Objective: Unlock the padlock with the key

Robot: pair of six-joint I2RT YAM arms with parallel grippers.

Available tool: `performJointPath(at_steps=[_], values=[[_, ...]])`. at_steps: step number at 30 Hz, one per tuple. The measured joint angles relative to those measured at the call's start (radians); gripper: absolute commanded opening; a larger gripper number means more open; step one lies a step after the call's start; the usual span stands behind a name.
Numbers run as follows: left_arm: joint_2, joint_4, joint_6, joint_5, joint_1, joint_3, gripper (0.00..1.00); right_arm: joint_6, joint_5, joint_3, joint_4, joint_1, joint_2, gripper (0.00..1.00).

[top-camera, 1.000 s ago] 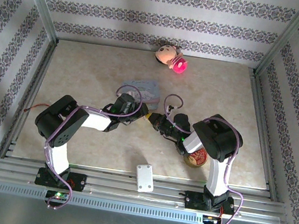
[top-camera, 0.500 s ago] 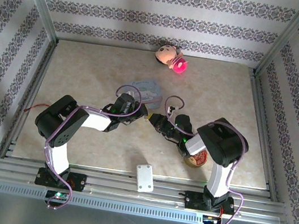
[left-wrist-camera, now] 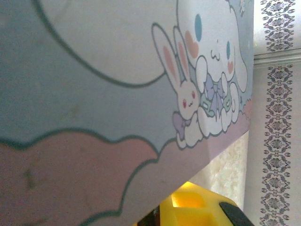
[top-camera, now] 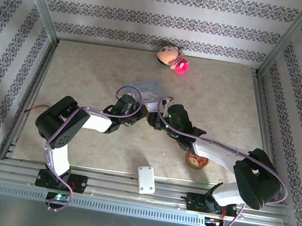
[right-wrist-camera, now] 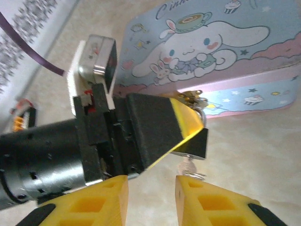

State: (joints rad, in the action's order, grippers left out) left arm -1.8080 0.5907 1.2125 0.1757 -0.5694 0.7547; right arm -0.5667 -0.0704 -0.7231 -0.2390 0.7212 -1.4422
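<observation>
At the near edge of the surface [top-camera: 88,73] I note a white block [top-camera: 145,179]. Just beyond it, a round red tin [top-camera: 196,160] sits beneath the right forearm. At mid-surface the right claw [right-wrist-camera: 151,184] stands parted and holds nothing. The key [right-wrist-camera: 188,168] lies just past its fingertips, protruding from the padlock [right-wrist-camera: 194,145]. The left claw [top-camera: 142,114] is pinched tight on the padlock, which hangs from the clasp of the pale-blue Cinnamoroll tin [right-wrist-camera: 225,52]. A doll [top-camera: 172,57] lies against the far wall.
</observation>
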Motion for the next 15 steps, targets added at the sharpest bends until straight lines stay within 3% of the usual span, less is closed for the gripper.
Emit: performJointPath(at_steps=[6, 15], values=[[0.0, -0.015, 0.037, 0.015, 0.0, 0.008, 0.12, 0.138, 0.134, -0.098, 0.201, 0.076, -0.046, 0.32], [-0.002, -0.074, 0.069, 0.063, 0.0, 0.038, 0.12, 0.275, 0.253, -0.206, 0.336, 0.161, -0.165, 0.34]])
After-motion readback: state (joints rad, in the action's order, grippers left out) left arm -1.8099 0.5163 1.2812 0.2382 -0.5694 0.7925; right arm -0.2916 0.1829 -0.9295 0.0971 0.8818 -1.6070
